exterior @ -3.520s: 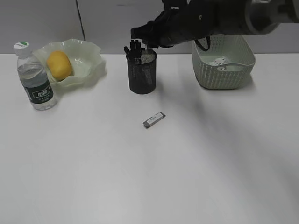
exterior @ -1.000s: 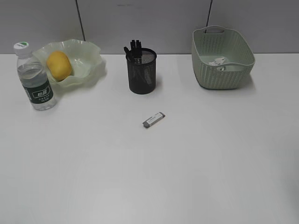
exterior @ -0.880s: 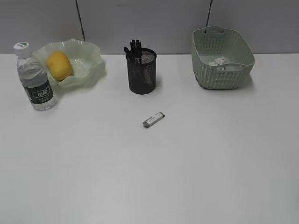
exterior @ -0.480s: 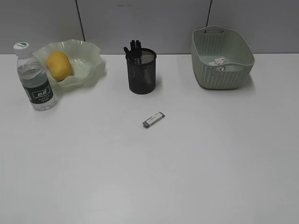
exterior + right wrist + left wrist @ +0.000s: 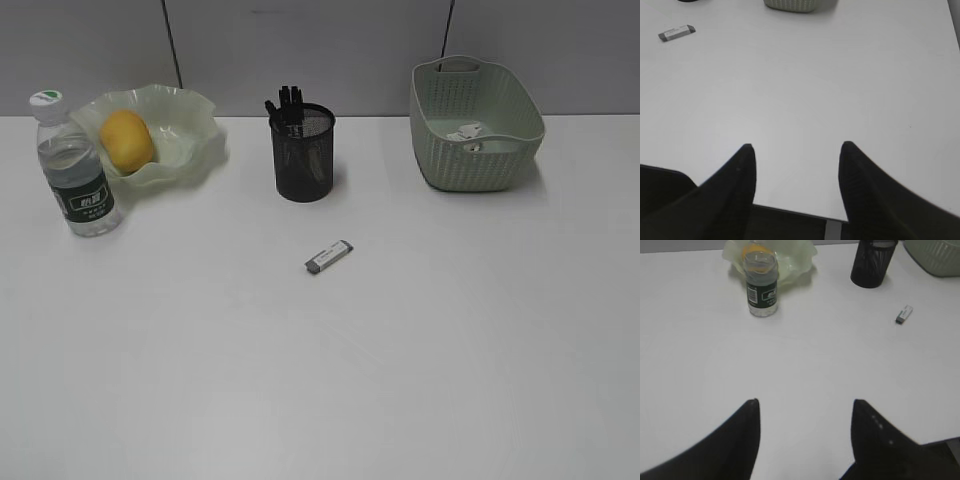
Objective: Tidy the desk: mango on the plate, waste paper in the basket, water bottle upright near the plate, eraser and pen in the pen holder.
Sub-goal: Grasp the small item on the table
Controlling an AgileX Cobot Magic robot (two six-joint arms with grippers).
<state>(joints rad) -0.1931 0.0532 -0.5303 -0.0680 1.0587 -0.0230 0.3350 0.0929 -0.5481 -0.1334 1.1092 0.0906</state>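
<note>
Exterior view shows the eraser (image 5: 329, 257) lying flat on the table (image 5: 320, 380), in front of the pen holder (image 5: 304, 153), so bring your left end effector, wide and empty like the right end effector, straight down, pinch its long sides, then drop it in the holder.

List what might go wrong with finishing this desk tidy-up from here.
The small grey-and-white eraser lies flat and low on the white desk, so open fingers may scrape the surface or slip off it. The black wire-mesh pen holder already has dark pens sticking up; dropping the eraser in could catch them or tip the light cup.
</note>
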